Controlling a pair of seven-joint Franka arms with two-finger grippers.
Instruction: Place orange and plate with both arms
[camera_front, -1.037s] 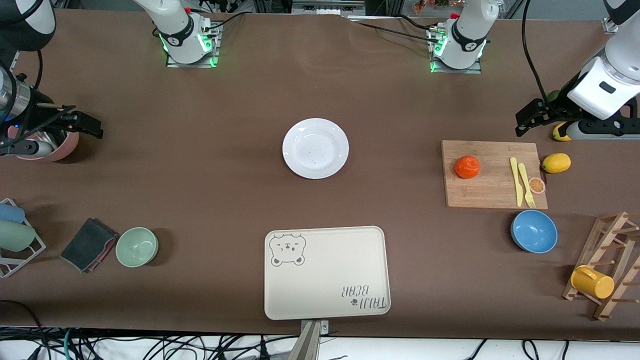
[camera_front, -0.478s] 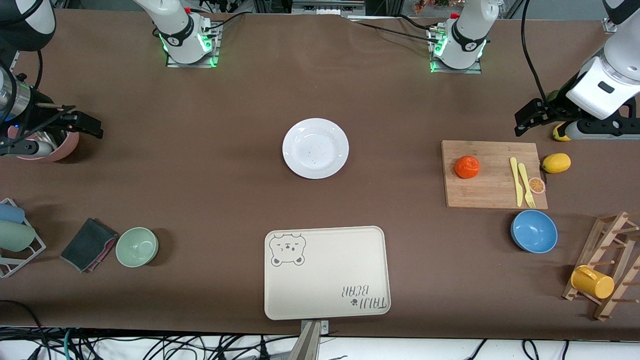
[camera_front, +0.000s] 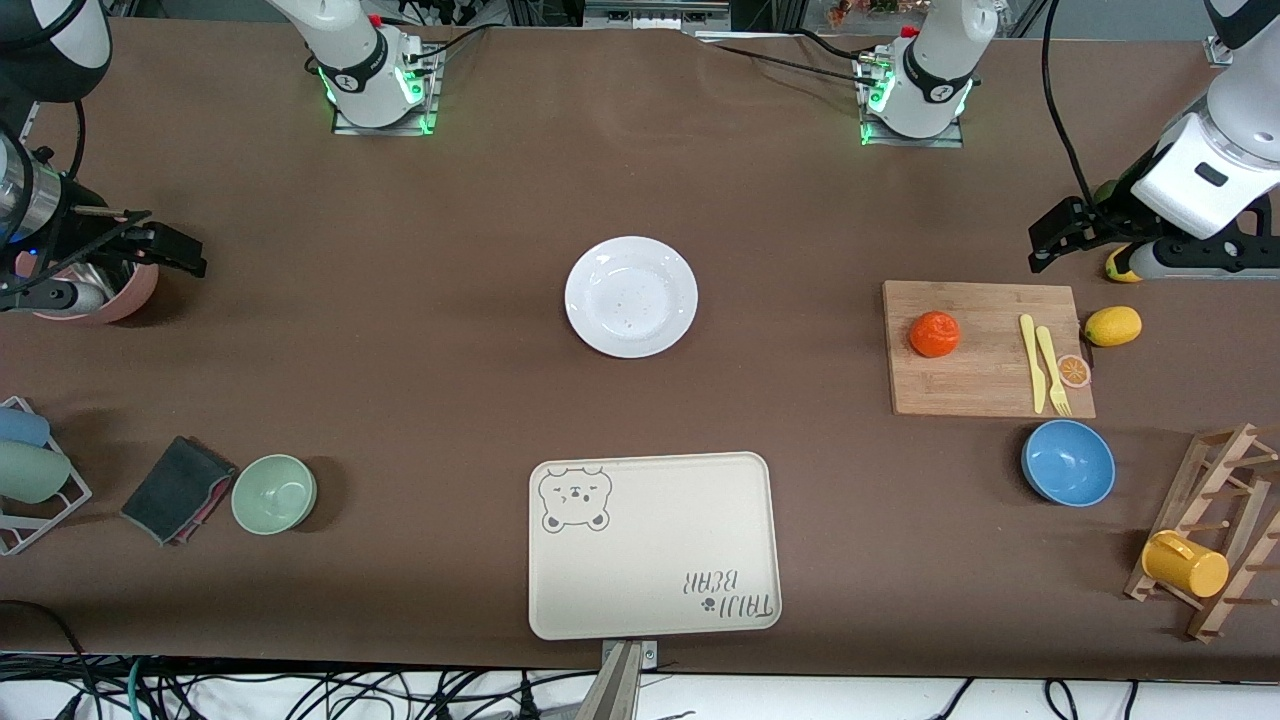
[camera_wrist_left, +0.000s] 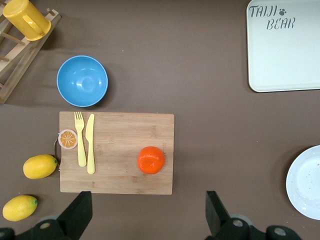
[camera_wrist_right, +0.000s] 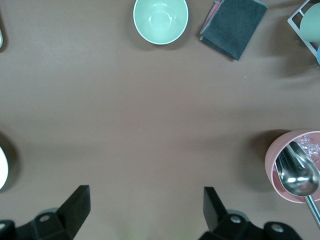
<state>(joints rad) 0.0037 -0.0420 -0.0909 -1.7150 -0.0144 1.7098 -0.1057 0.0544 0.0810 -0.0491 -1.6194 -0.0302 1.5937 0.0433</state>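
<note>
Orange (camera_front: 934, 333): one, on the cutting board (camera_front: 985, 348) toward the left arm's end of the tabletop (camera_front: 450, 380), farther from the front camera than the blue bowl (camera_front: 1068, 462).
Plate (camera_front: 631, 296): one, white, mid-tabletop, farther from the front camera than the bear tray (camera_front: 652, 543); bare apart from a few specks.
Left tool (camera_wrist_left: 145, 212): fingers spread wide, holding nothing; it hangs over the tabletop at the board's edge that is farther from the front camera.
Right tool (camera_wrist_right: 142, 210): fingers spread wide, holding nothing; it is over bare tabletop beside the pink cup (camera_wrist_right: 295, 167) at the right arm's end, well apart from the plate.
Handling, orange: likely light, firm, glossy and prone to roll; best pinched across its middle from above.
Handling, plate: likely stiff, slippery and breakable; lying flat, only the rim offers a hold.
Count: two yellow lemons (camera_wrist_left: 40, 166), though the second lies partly under the left arm in the front view; one orange slice (camera_wrist_left: 67, 139); one fork and one knife (camera_wrist_left: 90, 143); two bowls, blue and green (camera_front: 274, 493); one yellow mug (camera_front: 1184, 564) on a wooden rack.
Progress: neither item has been taken up yet, by my judgement.
</note>
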